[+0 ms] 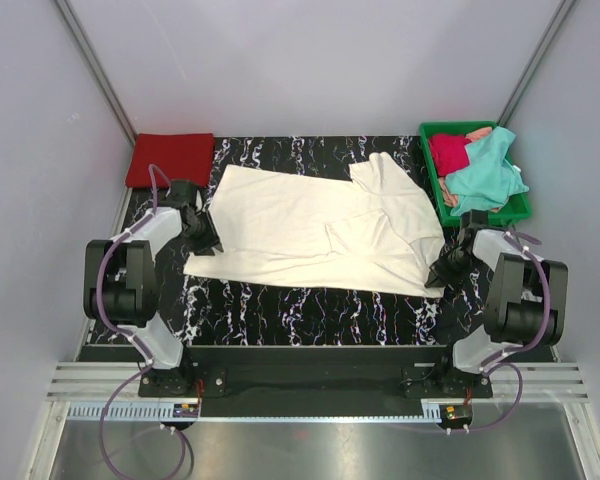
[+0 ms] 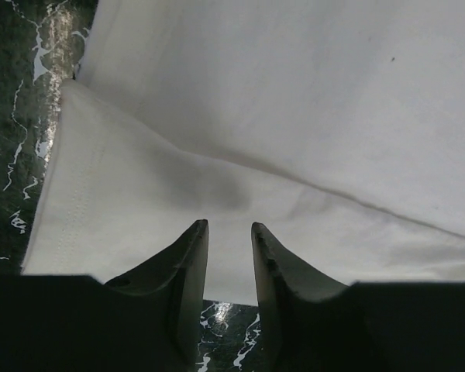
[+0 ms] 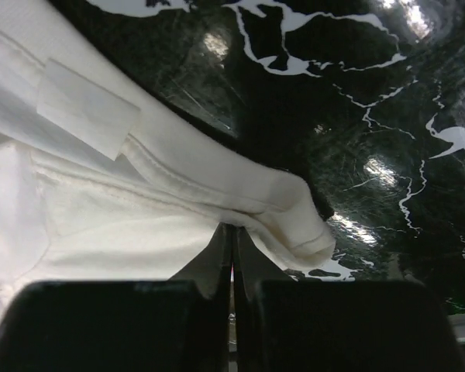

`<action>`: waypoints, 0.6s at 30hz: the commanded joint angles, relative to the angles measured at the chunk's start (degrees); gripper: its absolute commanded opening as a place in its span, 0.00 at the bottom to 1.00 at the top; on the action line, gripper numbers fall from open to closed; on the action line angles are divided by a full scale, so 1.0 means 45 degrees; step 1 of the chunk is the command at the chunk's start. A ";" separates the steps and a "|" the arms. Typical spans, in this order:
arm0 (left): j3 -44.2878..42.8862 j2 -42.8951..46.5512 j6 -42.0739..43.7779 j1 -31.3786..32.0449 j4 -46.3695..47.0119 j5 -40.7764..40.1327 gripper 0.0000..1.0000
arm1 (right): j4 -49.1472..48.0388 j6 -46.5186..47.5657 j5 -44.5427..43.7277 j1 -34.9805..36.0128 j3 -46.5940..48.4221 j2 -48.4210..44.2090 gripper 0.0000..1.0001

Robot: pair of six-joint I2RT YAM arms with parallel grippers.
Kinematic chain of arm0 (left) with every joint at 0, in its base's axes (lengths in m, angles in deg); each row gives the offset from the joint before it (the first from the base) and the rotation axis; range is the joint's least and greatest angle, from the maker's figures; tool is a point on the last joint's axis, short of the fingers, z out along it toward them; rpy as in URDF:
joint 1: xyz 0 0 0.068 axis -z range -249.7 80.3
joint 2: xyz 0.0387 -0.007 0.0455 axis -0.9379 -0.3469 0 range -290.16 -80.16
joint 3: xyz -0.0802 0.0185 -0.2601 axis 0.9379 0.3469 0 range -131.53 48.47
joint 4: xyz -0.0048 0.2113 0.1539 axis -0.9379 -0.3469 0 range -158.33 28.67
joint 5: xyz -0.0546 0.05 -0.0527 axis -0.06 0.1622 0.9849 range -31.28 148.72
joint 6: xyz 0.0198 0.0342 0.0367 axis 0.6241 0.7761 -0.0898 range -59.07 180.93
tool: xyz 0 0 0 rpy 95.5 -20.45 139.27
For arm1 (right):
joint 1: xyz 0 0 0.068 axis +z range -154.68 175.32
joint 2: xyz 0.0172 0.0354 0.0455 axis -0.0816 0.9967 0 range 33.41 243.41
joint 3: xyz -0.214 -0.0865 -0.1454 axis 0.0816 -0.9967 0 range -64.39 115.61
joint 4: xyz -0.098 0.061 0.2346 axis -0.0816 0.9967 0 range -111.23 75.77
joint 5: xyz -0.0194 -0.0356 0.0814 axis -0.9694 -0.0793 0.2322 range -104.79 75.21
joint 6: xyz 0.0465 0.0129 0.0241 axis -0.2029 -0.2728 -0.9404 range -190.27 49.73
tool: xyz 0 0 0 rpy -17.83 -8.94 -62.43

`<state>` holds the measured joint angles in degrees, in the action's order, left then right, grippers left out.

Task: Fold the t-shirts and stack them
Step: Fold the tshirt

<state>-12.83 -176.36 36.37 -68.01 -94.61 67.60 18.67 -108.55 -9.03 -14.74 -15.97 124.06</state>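
large cream-white cloth t-shirt [image 1: 310,225] spread mid-frame, right gripper [image 3: 232,231] pinched tight on its lower-right hem, left gripper [image 2: 229,226] fingers narrowly apart over left edge

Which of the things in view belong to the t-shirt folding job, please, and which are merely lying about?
Part of the job: cream-white t-shirt, folded red t-shirt, teal t-shirt, crimson t-shirt, peach t-shirt.
Just lying about: green tray, which holds the teal, crimson and peach ones.

five t-shirts [image 1: 310,225] [image 1: 170,158] [image 1: 485,175] [image 1: 447,152], one tray [image 1: 432,180], two grippers [image 1: 208,243] [image 1: 438,272]
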 commanded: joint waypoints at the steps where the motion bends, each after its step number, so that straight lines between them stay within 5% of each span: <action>1: 0.0281 -0.0203 -0.0304 -0.0375 0.0246 0.0021 0.34 | -0.0175 -0.0690 -0.0713 -0.0652 -0.1205 0.0188 0.00; 18: 0.2898 -0.0029 -0.2277 -0.2954 -0.0494 -0.0489 0.39 | -0.0722 0.0732 -0.0870 -0.1026 -0.0352 0.0851 0.00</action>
<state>-3.93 -175.44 24.79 -79.48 -90.81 73.59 18.08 -109.62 -4.84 -19.36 -17.48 123.84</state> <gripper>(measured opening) 0.384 0.010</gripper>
